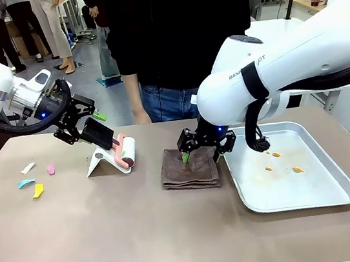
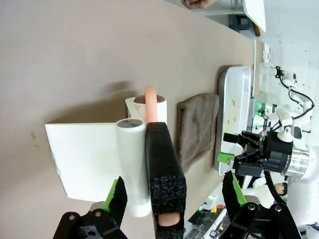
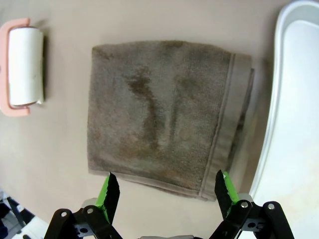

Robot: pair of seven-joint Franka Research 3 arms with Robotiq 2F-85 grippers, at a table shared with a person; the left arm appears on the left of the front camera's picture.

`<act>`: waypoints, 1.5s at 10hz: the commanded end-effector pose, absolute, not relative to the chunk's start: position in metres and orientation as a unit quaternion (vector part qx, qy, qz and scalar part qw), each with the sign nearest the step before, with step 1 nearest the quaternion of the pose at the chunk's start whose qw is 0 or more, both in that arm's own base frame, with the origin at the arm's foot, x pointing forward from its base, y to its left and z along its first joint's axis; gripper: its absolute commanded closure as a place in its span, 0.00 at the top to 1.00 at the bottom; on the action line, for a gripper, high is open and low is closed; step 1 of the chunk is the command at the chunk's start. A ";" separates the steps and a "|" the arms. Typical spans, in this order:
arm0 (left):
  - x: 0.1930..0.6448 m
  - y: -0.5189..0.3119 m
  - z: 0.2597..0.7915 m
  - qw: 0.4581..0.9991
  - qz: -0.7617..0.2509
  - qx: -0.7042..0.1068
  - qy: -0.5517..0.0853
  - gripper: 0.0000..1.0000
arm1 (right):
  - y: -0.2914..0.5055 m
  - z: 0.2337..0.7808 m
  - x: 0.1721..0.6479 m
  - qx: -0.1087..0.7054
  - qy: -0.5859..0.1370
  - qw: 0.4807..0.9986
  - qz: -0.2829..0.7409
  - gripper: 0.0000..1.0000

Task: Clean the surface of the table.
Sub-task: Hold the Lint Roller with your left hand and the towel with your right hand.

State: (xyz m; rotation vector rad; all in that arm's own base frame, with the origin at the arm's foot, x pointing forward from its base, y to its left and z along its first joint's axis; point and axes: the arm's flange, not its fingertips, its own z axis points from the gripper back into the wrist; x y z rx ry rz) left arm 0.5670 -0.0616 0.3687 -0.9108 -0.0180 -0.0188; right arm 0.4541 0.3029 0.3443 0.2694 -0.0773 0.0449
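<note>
Table [image 1: 113, 244] spans the front view from side to side: a wide rectangular top, smooth, matte and beige-brown, with a thin pale edge along the near side. Toward 9 o'clock on it lie four paper scraps [image 1: 38, 189], white, pink, blue and yellow. Near the centre a roller [image 1: 128, 152] leans on a white stand [image 1: 98, 162]. A folded brown towel [image 1: 190, 168] lies at 3 o'clock of it. A silver tray [image 1: 340, 195] with orange-brown spots [image 1: 276, 154] sits just beside the towel, again at 3 o'clock. Left fingers [image 2: 118, 196] stand apart on either side of the roller's black handle [image 2: 164, 174], not touching it. Right fingers [image 3: 110, 194] hang apart over the towel.
</note>
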 end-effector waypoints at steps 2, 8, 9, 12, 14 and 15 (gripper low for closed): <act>0.568 -0.062 0.373 0.894 -0.019 -0.447 -0.016 1.00 | 0.328 0.346 0.455 0.087 -0.035 0.995 -0.031 1.00; 0.565 -0.057 0.373 0.893 -0.021 -0.448 -0.018 1.00 | 0.349 0.334 0.464 -0.034 -0.076 0.991 -0.104 1.00; 0.565 -0.056 0.372 0.894 -0.023 -0.447 -0.019 1.00 | 0.349 0.330 0.468 -0.017 -0.065 0.994 -0.083 1.00; 0.564 -0.055 0.371 0.893 -0.024 -0.450 -0.017 1.00 | 0.346 0.313 0.479 -0.036 -0.068 0.995 -0.071 1.00; 0.563 -0.054 0.373 0.892 -0.025 -0.450 -0.019 1.00 | 0.343 0.308 0.482 -0.033 -0.069 0.995 -0.064 1.00; 0.563 -0.053 0.374 0.892 -0.026 -0.451 -0.020 1.00 | 0.342 0.307 0.485 -0.026 -0.067 0.996 -0.062 1.00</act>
